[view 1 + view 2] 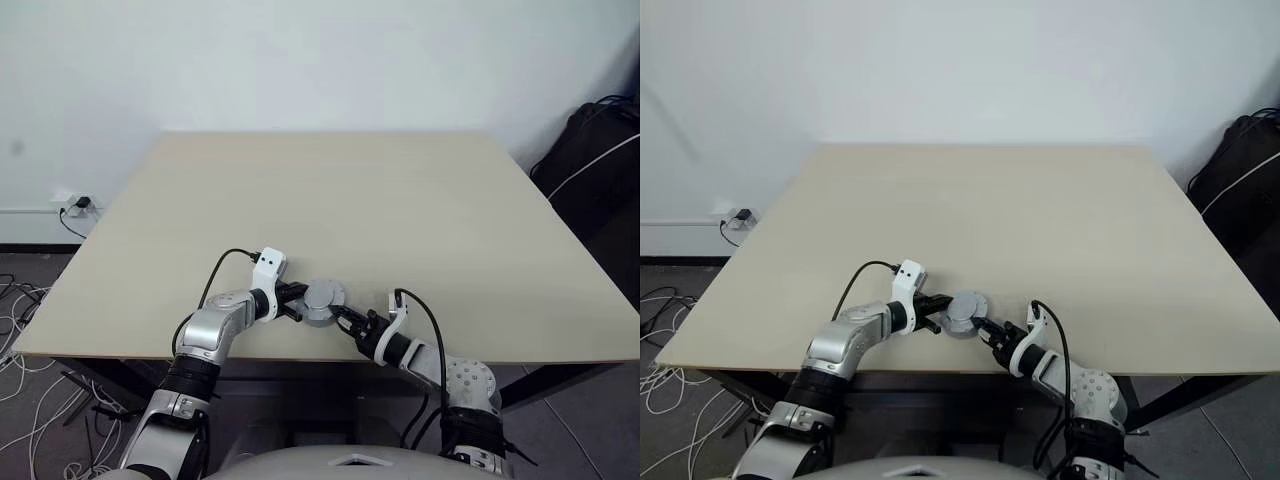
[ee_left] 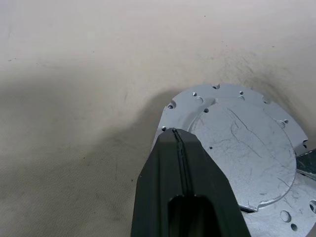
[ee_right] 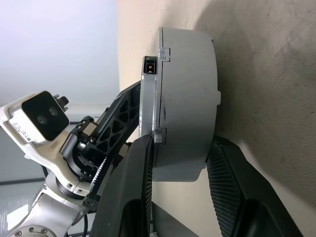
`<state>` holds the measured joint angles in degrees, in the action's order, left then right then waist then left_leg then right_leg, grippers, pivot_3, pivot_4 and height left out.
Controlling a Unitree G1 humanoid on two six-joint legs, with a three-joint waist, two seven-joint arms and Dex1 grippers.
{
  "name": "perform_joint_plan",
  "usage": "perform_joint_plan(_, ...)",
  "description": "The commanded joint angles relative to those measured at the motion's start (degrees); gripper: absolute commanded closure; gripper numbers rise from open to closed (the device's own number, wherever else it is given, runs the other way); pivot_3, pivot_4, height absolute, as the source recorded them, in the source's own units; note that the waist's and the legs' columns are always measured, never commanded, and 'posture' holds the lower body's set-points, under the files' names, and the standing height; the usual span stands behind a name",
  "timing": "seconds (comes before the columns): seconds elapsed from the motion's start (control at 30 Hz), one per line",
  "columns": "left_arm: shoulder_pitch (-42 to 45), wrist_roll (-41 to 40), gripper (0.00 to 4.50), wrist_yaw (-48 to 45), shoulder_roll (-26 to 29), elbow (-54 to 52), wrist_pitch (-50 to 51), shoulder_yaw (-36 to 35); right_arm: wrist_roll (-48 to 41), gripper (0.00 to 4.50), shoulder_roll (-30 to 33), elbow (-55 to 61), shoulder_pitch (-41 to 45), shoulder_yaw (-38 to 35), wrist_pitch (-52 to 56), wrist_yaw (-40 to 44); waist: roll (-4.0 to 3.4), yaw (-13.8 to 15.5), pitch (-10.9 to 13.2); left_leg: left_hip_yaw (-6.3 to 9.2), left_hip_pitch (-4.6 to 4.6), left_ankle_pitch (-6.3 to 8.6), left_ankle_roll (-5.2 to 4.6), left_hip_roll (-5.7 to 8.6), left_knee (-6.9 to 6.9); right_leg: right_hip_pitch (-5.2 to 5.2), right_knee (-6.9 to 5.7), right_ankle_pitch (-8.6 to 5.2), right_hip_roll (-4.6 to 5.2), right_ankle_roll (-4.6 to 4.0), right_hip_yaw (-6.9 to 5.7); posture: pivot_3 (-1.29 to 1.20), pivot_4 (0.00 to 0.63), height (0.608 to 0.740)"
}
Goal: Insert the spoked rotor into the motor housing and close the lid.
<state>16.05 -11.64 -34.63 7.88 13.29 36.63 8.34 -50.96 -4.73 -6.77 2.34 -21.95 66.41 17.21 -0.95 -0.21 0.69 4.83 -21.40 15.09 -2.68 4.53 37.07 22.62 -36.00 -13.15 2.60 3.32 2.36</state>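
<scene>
Plain beige tabletop (image 1: pixel 330 210), matte, bare apart from the work at its near edge; faint scuffs and specks visible up close in the left wrist view. White wall (image 1: pixel 300 60) behind. Wall socket (image 1: pixel 77 205) low on the left with a plug in it, loose white cables (image 1: pixel 30 400) trailing over grey floor on that side. Black bag (image 1: pixel 598 150) with a pale cord across it off the far right corner. Motor housing (image 1: pixel 323 298) near the front edge of the table, roughly centred, sitting between both arms; reads as a closed silver-grey round body, with the lid (image 2: pixel 247 153) on top, a flat scratched disc over a wider flange with small holes. Rotor not visible, can't tell where it is. Left gripper (image 2: pixel 178 143) fully closed, fingers pressed together with only a seam between them, tip at the lid's flange edge; contact can't be confirmed. Right gripper (image 3: pixel 180 163) narrow, straddling the housing wall (image 3: pixel 185 98), one finger on the lid face, the other against the underside, looking closed on the housing. Left gripper and its camera module also visible beyond the housing in the right wrist view.
</scene>
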Motion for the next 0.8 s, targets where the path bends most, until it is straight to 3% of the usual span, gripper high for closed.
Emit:
perform_joint_plan(0.03,-1.6,-0.5,4.5,-0.8,-1.4,0.5,1.7,2.6,-0.3,3.26,-1.6,1.2,0.2,1.8,-0.6,-1.1,-0.04,0.0,0.0,0.0,0.0,0.0,0.0,0.0,0.0,0.0,0.0,0.0,0.0,0.0,0.0,0.0,0.0,0.74)
perform_joint_plan(0.23,-4.4,-1.9,4.5,1.9,-3.0,-3.9,0.4,-0.4,-1.8,3.26,-1.8,2.2,-0.5,1.5,-0.9,-0.7,-0.13,0.0,-0.1,0.0,-0.04,0.02,-0.03,0.0,-0.01,0.03,0.01,-0.01,0.01,-0.01,0.01,0.0,0.0,0.74)
perform_joint_plan(0.5,-12.0,-9.3,4.5,11.6,-10.9,-12.4,-9.4,-13.9,-8.4,3.26,-2.2,5.8,-2.0,0.9,-0.5,2.1,0.14,0.1,0.3,-0.01,-0.42,0.04,-0.05,0.0,0.0,0.41,0.03,0.18,0.03,-0.3,0.05,0.0,0.0,0.74)
perform_joint_plan(0.8,-21.3,-19.8,4.5,11.3,-10.5,-18.2,-0.2,-18.3,-14.8,3.26,-1.9,6.5,-1.5,0.0,-1.0,2.0,0.24,-0.4,0.5,-0.07,-0.68,0.07,-0.06,0.01,0.02,0.73,0.01,0.19,0.0,-0.33,0.08,0.0,0.0,0.74)
